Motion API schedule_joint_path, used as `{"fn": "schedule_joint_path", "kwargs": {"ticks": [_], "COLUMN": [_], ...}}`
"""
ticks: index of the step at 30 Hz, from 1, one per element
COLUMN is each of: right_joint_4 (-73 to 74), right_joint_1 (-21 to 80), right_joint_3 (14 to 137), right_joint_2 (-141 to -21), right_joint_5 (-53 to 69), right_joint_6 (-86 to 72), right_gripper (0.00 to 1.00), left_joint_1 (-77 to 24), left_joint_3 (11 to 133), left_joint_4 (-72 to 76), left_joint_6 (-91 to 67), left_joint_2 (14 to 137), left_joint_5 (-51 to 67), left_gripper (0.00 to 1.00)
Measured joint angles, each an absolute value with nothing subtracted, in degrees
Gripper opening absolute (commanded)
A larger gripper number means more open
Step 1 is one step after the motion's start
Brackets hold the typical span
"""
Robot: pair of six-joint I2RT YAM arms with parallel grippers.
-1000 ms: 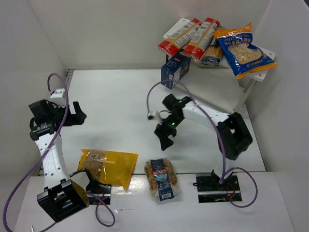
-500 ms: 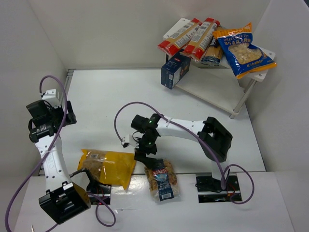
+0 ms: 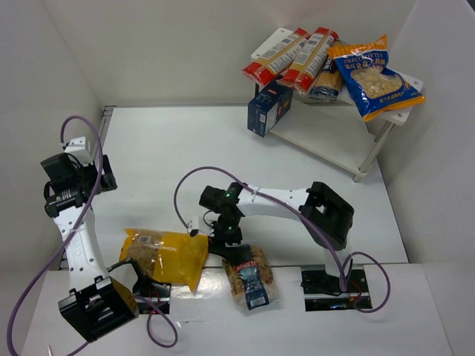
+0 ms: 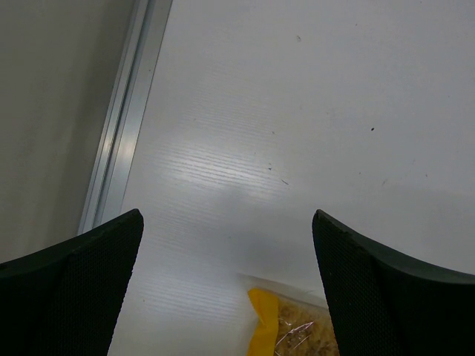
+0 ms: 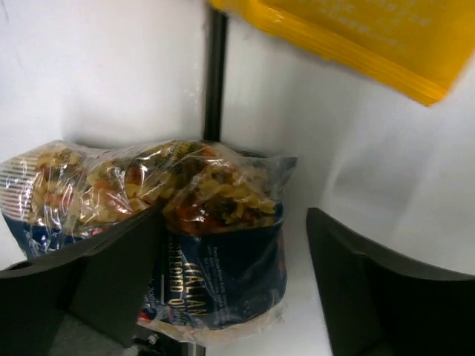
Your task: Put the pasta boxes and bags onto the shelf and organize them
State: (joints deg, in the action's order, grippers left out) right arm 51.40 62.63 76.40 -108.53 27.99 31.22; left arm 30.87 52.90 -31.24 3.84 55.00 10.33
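The small clear bag of spiral pasta (image 3: 249, 276) lies at the table's front. My right gripper (image 3: 227, 239) is open and low over its far end; in the right wrist view the left finger is over the bag (image 5: 215, 252) and the right finger is beside it. The yellow bag (image 3: 166, 254) lies just to the left, and its edge shows in the right wrist view (image 5: 356, 37). My left gripper (image 3: 102, 178) is open and empty at the far left, with the yellow bag's corner (image 4: 271, 326) below it. Two spaghetti boxes (image 3: 276, 55) and the blue-and-orange bag (image 3: 375, 78) lie on the white shelf (image 3: 326, 137). The navy box (image 3: 269, 109) leans against it.
White walls close in the table on the left, back and right. A metal strip (image 4: 122, 141) runs along the table's left edge. The purple cable (image 3: 194, 178) loops over the table beside the right arm. The arm bases stand at the front edge.
My right arm has swung from mid-table near the shelf to the front and come down over the small clear bag. My left gripper has pulled back a little toward the left wall.
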Motion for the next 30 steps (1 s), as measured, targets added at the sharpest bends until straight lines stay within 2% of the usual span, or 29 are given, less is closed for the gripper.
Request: {"fn": "schedule_joint_path", "kwargs": {"ticks": [1,2,3,15,23,30], "right_joint_4": [51.62,51.83,51.83,58.54,48.9,39.38], "right_joint_1": [62.76,63.05,63.26,59.4,44.73,34.33], "right_joint_3": [76.34,76.25,76.34,85.38,99.92,102.37], "right_joint_2": [-108.97,-109.58,-110.28,-115.63,-116.84,-117.51], "right_joint_5": [29.15,30.09,30.61,29.02,16.75,11.22], "right_joint_6": [31.14,31.16,31.11,29.78,24.67,12.53], "right_gripper": [0.47,0.1,0.0,0.0,0.0,0.0], "left_joint_1": [30.89,30.87,30.89,30.89,30.89,30.89], "left_joint_3": [52.9,52.9,52.9,52.9,52.9,52.9], "left_joint_4": [-31.24,-31.24,-31.22,-31.24,-31.18,-31.18], "left_joint_6": [3.84,3.84,3.84,3.84,3.86,4.03], "left_joint_2": [55.0,55.0,55.0,54.92,54.57,54.57], "left_joint_5": [10.33,10.35,10.33,10.59,11.22,11.66], "left_gripper": [1.0,1.0,1.0,1.0,1.0,1.0]}}
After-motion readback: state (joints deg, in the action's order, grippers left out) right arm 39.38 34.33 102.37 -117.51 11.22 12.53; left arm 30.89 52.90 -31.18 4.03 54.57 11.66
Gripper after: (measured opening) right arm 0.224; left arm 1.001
